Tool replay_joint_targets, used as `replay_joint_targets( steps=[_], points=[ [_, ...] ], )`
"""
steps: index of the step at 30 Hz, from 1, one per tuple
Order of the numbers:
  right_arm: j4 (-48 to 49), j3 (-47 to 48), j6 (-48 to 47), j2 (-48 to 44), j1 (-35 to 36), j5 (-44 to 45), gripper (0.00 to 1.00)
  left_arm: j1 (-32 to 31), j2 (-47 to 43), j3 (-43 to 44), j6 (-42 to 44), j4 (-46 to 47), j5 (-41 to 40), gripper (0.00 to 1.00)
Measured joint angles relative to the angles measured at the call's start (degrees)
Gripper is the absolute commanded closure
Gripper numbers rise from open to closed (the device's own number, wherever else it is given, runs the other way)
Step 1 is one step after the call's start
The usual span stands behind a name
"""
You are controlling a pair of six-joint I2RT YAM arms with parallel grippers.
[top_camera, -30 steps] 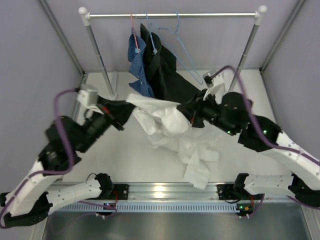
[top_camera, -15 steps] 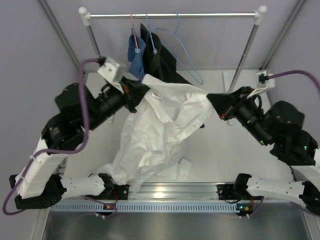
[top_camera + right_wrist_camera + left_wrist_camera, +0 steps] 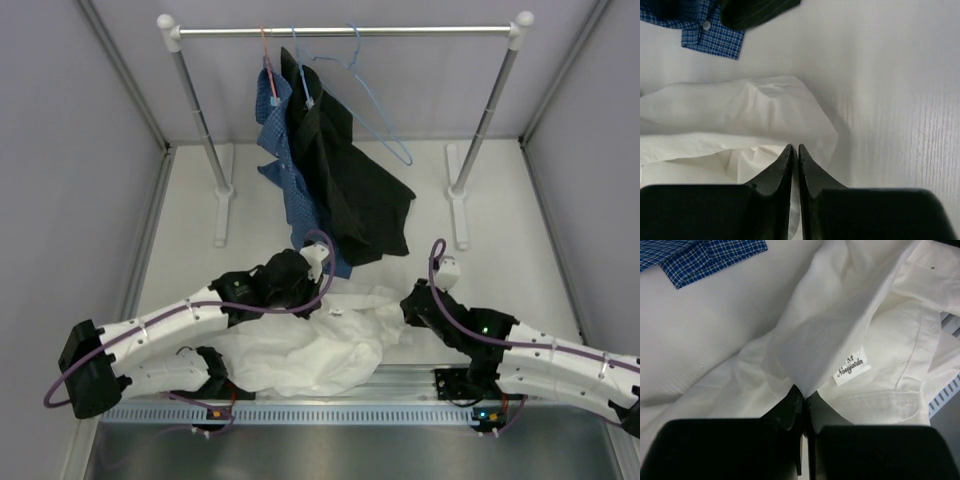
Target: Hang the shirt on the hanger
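The white shirt (image 3: 300,350) lies crumpled on the table near the front edge, between my two arms. My left gripper (image 3: 318,298) is low at its upper left edge and shut on a fold of the fabric; the left wrist view shows the shirt (image 3: 840,325) pinched at the fingertips (image 3: 799,399), with the neck label (image 3: 851,367) beside them. My right gripper (image 3: 398,314) is low at the shirt's right edge; its jaws (image 3: 795,149) are closed with white fabric (image 3: 755,105) at the tips. The light-blue wire hanger (image 3: 380,122) hangs bare on the rail, far from both grippers.
A blue checked shirt (image 3: 280,130) and a black shirt (image 3: 350,190) hang from the rail (image 3: 400,31), their tails reaching the table behind the white shirt. The rack's two posts (image 3: 480,130) stand on feet at left and right. Grey walls close in both sides.
Both arms have come down and toward the front, lowering the shirt from spread in the air to a crumpled heap on the table. Both grippers still hold it.
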Motion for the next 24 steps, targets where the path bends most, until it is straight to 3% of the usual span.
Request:
replay_joint_targets(
  steps=[1, 4, 6, 16, 21, 24],
  points=[
    [0.2, 0.0, 0.0, 0.1, 0.1, 0.4, 0.74, 0.0, 0.9, -0.3, -0.8, 0.4, 0.1, 1.0],
    [1.4, 2.0, -2.1, 0.9, 0.1, 1.0, 0.39, 0.2, 1.7, -0.1, -2.2, 3.1, -1.0, 1.0],
    [2.4, 4.5, -7.5, 1.7, 0.1, 0.0, 0.25, 0.2, 1.6, 0.7, -2.3, 4.2, -1.6, 1.0],
    [5.3, 18.0, -43.7, 7.8, -0.2, -25.7, 0.23, 0.2, -5.6, 3.4, 2.6, 6.3, 3.2, 1.0],
    [5.1, 25.2, -54.4, 14.8, -1.2, -31.6, 0.26, 0.2, -8.9, 3.5, 4.5, 6.4, 7.1, 1.0],
    [4.9, 28.9, -58.9, 18.4, -2.0, -35.1, 0.34, 0.2, -9.9, 3.5, 5.2, 6.5, 8.3, 1.0]
  ],
)
